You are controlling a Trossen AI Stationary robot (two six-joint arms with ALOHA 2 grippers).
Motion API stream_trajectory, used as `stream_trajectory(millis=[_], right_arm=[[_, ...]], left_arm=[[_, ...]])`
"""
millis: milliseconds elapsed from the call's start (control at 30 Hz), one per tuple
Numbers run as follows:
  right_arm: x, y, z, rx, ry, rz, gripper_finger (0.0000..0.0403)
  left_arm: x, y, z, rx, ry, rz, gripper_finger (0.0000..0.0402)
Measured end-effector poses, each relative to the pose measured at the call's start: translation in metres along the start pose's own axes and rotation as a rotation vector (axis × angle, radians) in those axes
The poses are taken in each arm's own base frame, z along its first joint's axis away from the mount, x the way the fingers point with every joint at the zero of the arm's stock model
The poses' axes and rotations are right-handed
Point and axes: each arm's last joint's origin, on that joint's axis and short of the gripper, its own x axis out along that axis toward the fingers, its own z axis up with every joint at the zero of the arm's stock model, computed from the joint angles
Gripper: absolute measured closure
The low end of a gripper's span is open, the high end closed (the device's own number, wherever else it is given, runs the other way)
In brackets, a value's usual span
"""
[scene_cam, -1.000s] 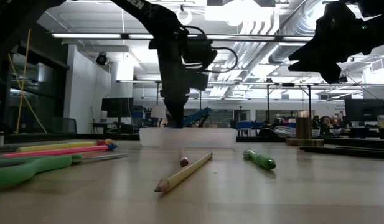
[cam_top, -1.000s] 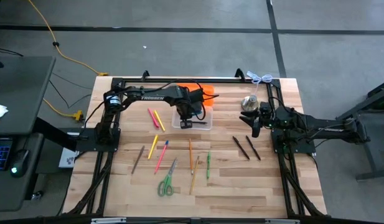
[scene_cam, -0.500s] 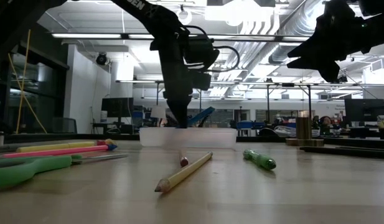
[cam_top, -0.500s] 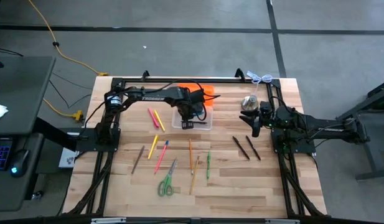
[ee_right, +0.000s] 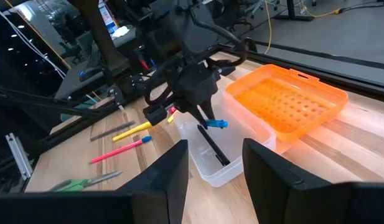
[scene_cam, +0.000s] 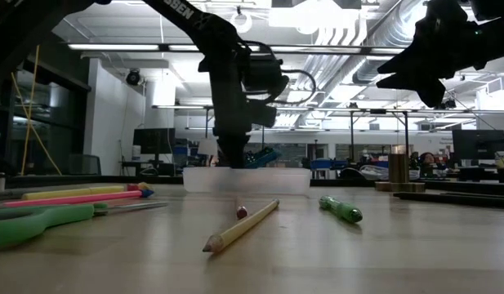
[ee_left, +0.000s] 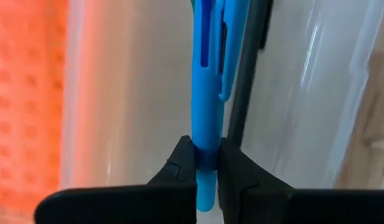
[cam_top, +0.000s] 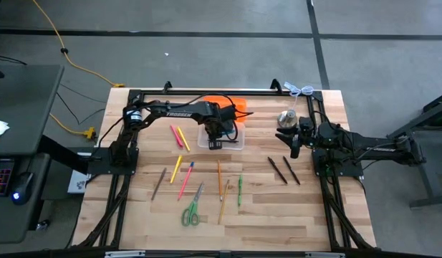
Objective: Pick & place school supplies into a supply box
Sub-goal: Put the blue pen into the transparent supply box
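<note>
on the table (cam_top: 292,215) most of the supplies lie loose, so the job looks early. going left to right in the high view: a dark pencil (cam_top: 158,183) lies nearest the left edge, then two short pink and yellow pens (cam_top: 179,136) up near the left arm, a yellow pencil (cam_top: 176,169) and a pink pen (cam_top: 185,179) side by side below them, and the green scissors (cam_top: 191,208) toward the near edge. next comes the box (cam_top: 236,145), clear with its orange lid (cam_top: 231,102) folded open behind it. the left gripper (ee_left: 207,165) hangs over the box's inside, its fingers pinching a blue pen (ee_left: 210,81) that points sideways over the box; the right wrist view shows the pen not yet released, tilted over the clear tray. a dark stick-like thing (ee_right: 213,148) already lies slanting in the box, so perhaps one piece is done, though what it is i cannot tell. in front of the box lie an orange pencil (cam_top: 219,173), a tan pencil (cam_top: 224,201) and a green pen (cam_top: 239,190), then two dark pencils (cam_top: 284,170) close to the right arm. the right gripper (ee_right: 213,165) waits above the table's right side beside a silvery bell (cam_top: 286,118), fingers spread and holding nothing. judged from this, the blue pen is about to be dropped and roughly ten pieces are left to gather.
</note>
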Motion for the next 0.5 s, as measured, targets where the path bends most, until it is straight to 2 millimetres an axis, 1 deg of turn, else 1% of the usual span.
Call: stream_trajectory(millis=[200, 400, 500], right_arm=[[0.0, 0.0, 0.0, 0.0, -0.001, 0.0, 0.0275], [0.0, 0.0, 0.0, 0.001, -0.002, 0.003, 0.0275], [0.0, 0.0, 0.0, 0.002, 0.003, 0.013, 0.0275]], left_arm=[[0.0, 0.001, 0.002, 0.017, -0.012, 0.024, 0.033], [0.008, 0.002, 0.002, 0.018, 0.001, 0.04, 0.0331], [0.01, 0.001, 0.001, 0.018, 0.014, 0.027, 0.0324]])
